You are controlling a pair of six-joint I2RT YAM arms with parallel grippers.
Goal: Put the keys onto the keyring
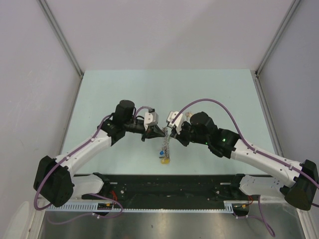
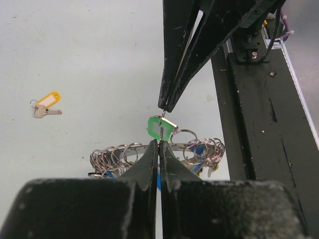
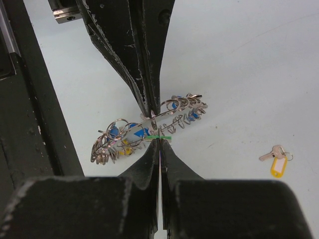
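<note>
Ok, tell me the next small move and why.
Probably nudge the right gripper to slide the green key onto the keyring wire. Both sets of jaws are shut and meet at that key, the left gripper seemingly pinning the ring; the yellow key lies apart on the table.

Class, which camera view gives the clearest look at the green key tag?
Left wrist view: the green key tag faces the camera, its flat face showing. The right wrist view shows only its thin edge; from the top view I cannot make it out.
</note>
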